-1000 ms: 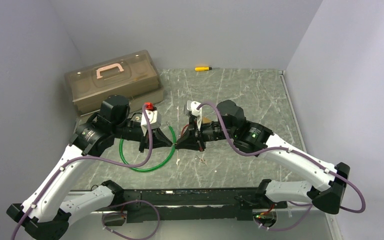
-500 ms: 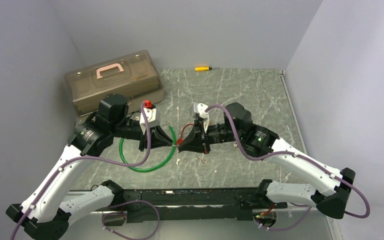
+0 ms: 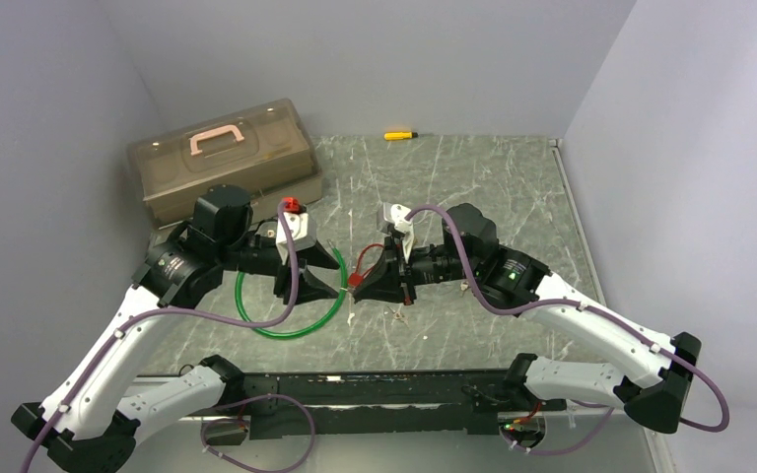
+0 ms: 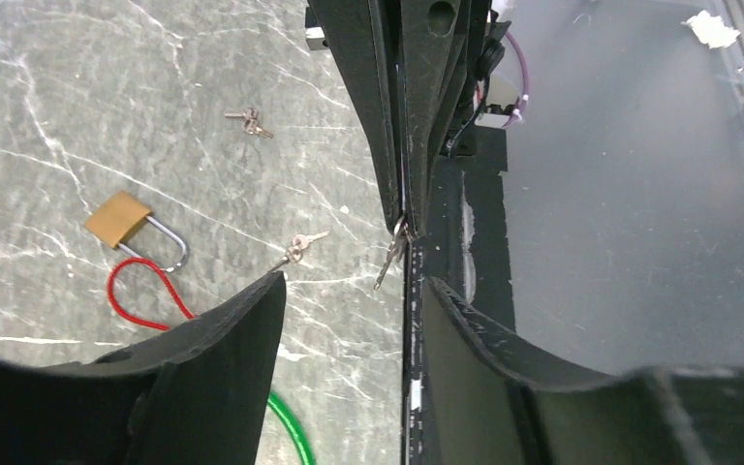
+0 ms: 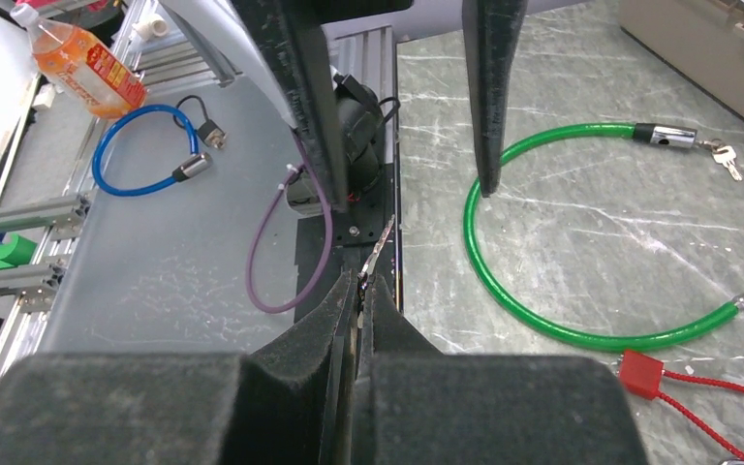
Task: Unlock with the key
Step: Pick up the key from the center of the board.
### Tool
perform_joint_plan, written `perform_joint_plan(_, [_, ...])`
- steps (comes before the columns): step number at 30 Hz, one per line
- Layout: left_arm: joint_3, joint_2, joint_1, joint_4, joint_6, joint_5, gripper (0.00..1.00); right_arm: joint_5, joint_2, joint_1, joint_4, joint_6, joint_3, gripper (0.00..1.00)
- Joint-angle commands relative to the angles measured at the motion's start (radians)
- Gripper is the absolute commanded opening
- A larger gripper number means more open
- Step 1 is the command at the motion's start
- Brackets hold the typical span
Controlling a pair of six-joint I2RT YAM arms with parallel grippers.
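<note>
The right gripper (image 5: 358, 283) is pinching a small silver key (image 5: 380, 247), facing the left gripper (image 4: 354, 283), whose jaws are standing spread. In the left wrist view, the brass padlock (image 4: 116, 218) is lying on the table (image 4: 58, 77) at nine o'clock from the key.

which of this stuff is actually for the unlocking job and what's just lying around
For the job: key, pinched in the right hand; brass padlock, probably.

Lying about: green cable lock, toolbox, yellow screwdriver, loose keys, orange bottle.
</note>
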Motion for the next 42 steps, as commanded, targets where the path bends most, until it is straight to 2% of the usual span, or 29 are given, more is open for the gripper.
perform_joint_plan(1, [-0.019,-0.011,0.004,-0.003,0.012,0.022,0.66,-0.007,-0.025,-0.004,0.054,0.008,0.009,0.0])
perform_joint_plan(4, [-0.026,-0.007,0.004,-0.002,0.015,0.023,0.68,-0.014,-0.022,-0.005,0.067,0.013,0.008,0.0])
perform_joint_plan(6, [-0.024,0.002,0.004,0.007,0.012,0.025,0.64,-0.019,-0.019,-0.005,0.077,0.017,0.012,0.0])
perform_joint_plan(12, [-0.004,0.029,0.003,0.026,0.005,0.076,0.39,-0.01,-0.018,-0.005,0.094,0.02,0.008,0.0])
perform_joint_plan(13, [0.0,0.03,0.003,0.011,0.018,0.081,0.42,-0.007,-0.02,-0.005,0.096,0.02,0.003,0.0])
perform_joint_plan(14, [0.002,0.03,0.004,-0.001,0.033,0.068,0.52,-0.002,-0.023,-0.005,0.091,0.018,-0.001,0.0])
perform_joint_plan(16, [-0.007,0.02,0.003,-0.014,0.057,0.022,0.8,0.016,-0.033,-0.008,0.071,0.01,-0.009,0.0])
perform_joint_plan(17, [-0.012,0.018,0.005,-0.026,0.078,-0.006,0.89,0.026,-0.041,-0.011,0.058,0.005,-0.015,0.0])
perform_joint_plan(19, [-0.022,0.031,0.011,-0.053,0.131,-0.064,0.96,0.037,-0.061,-0.029,0.042,0.006,-0.039,0.0])
perform_joint_plan(24, [-0.039,0.133,0.144,-0.159,0.374,-0.052,0.99,0.019,-0.129,-0.111,0.033,0.051,-0.111,0.0])
perform_joint_plan(27, [-0.04,0.224,0.177,-0.241,0.615,-0.104,0.99,0.019,-0.174,-0.157,0.039,0.074,-0.156,0.0])
perform_joint_plan(29, [-0.061,0.281,0.176,-0.252,0.777,-0.155,0.99,0.022,-0.197,-0.18,0.031,0.08,-0.171,0.0])
perform_joint_plan(34, [-0.109,0.4,0.144,-0.09,1.086,-0.278,0.99,0.046,-0.231,-0.211,0.021,0.089,-0.176,0.0])
perform_joint_plan(42, [0.007,0.662,0.035,-0.045,1.4,-0.252,0.99,0.037,-0.288,-0.331,0.023,0.122,-0.163,0.0])
